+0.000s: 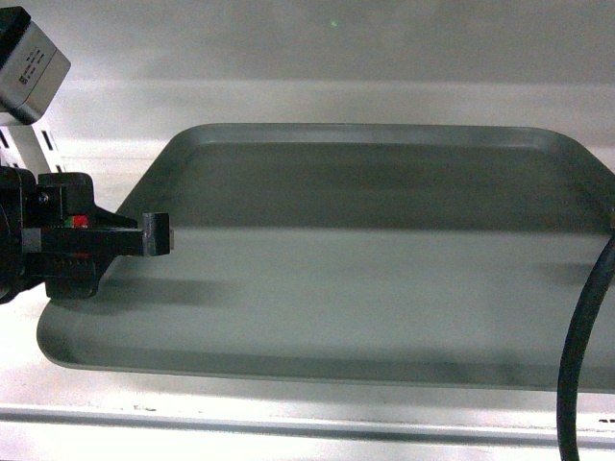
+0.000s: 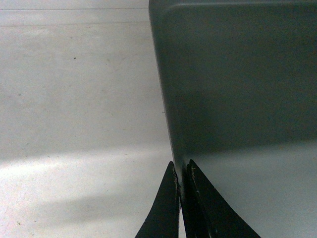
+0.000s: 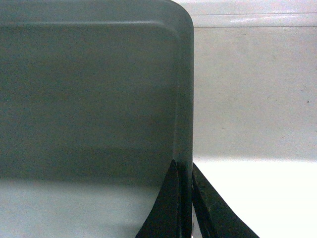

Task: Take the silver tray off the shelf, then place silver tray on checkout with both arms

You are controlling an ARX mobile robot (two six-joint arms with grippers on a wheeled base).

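I see the left claw (image 2: 182, 171) pinched narrow on the left rim of the silver tray (image 1: 365, 288), which lies flat on the white shelf (image 1: 288, 423). The tray holds nothing. On the far side, the right claw (image 3: 184, 171) clamps the right rim — in my head view it's cut off, only a black cable (image 1: 586, 327) showing.

A dull grey — faintly green-tinged — is shown by the silver tray (image 1: 384, 279), plain and unpatterned, darker across its far half. The shelf (image 1: 86, 423) beneath is seen as pale off-white with sparse dark specks. The left end effector (image 1: 159, 233) is rendered black, a small red-and-green mark at mid-left — the cable (image 1: 581, 355) at lower right black too.
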